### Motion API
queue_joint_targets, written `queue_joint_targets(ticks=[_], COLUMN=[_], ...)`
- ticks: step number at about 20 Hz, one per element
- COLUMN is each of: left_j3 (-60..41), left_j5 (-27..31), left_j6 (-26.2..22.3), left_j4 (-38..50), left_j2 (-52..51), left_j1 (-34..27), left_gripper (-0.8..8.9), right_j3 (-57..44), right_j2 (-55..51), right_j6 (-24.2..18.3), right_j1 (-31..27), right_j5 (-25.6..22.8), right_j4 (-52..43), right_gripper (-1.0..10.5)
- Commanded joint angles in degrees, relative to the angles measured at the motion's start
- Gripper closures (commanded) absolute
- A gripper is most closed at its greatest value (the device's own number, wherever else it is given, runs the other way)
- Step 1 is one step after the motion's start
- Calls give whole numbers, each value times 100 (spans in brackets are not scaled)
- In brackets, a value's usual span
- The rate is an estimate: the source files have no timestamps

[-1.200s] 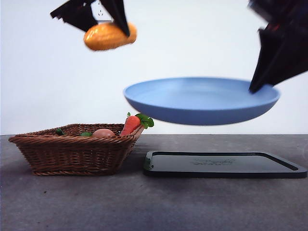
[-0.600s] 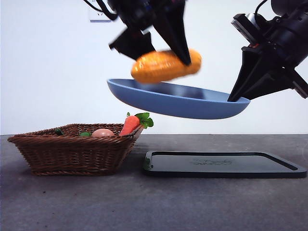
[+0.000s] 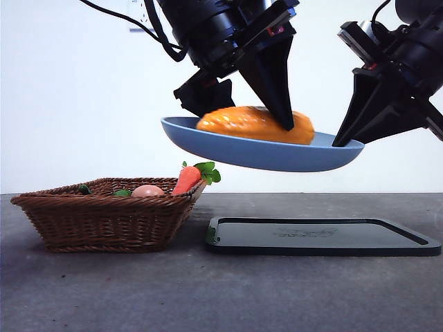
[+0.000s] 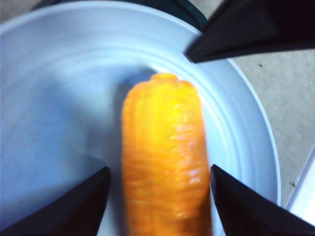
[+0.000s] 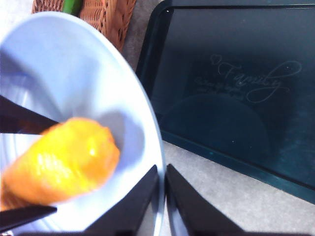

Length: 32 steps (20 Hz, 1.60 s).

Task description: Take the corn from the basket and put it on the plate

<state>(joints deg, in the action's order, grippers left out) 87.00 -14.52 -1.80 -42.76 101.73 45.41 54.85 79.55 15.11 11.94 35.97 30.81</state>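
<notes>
The orange-yellow corn (image 3: 252,124) lies lengthwise in the light-blue plate (image 3: 263,153), which is held in the air above the table, tilted slightly down to the right. My left gripper (image 3: 243,119) straddles the corn from above. In the left wrist view its jaws stand open, with a thin strip of plate (image 4: 59,73) showing beside the corn (image 4: 165,157). My right gripper (image 3: 342,142) is shut on the plate's right rim, and its jaws pinch that rim (image 5: 158,162) in the right wrist view. The brown wicker basket (image 3: 104,221) sits on the table at the lower left.
A flat black tray (image 3: 318,238) lies on the table under the plate, right of the basket. In the basket are a carrot with green leaves (image 3: 187,180), a peach-brown ball (image 3: 149,191) and green pieces (image 5: 74,6).
The left gripper came down with the corn, which now lies flat in the plate instead of hanging above it. The plate shifted slightly left and tilted a little down to the right.
</notes>
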Motion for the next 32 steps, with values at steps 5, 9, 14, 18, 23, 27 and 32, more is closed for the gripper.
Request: queue_joint_targets(ticks=[5, 9, 14, 18, 23, 27, 32], left_j3=[273, 730, 1325, 1582, 1582, 1582, 1582], left_j5=[-7, -7, -4, -4, -7, -7, -7], left_j6=[-52, -59, -59, -57, -52, -28, -11], left_j4=[-254, -710, -1036, -1204, -1211, -1241, -1320], left_j2=[-46, -304, -588, -850, -1165, -1329, -1377], left_j1=[59, 57, -52, -262, -341, -339, -339], left_gripper=[471, 471, 473, 475, 475, 475, 475], right_j3=[120, 120, 120, 120, 280, 682, 1113], right_j2=[59, 59, 59, 61, 496, 1261, 2074], right_j6=[20, -13, -13, -13, -13, -15, -63], right_j1=[20, 20, 4, -232, -789, -1056, -1102], right_j5=[70, 66, -4, -68, -190, -203, -415], right_j4=[-33, -17, -26, -133, -286, -365, -387], right_gripper=[944, 944, 944, 944, 944, 944, 944])
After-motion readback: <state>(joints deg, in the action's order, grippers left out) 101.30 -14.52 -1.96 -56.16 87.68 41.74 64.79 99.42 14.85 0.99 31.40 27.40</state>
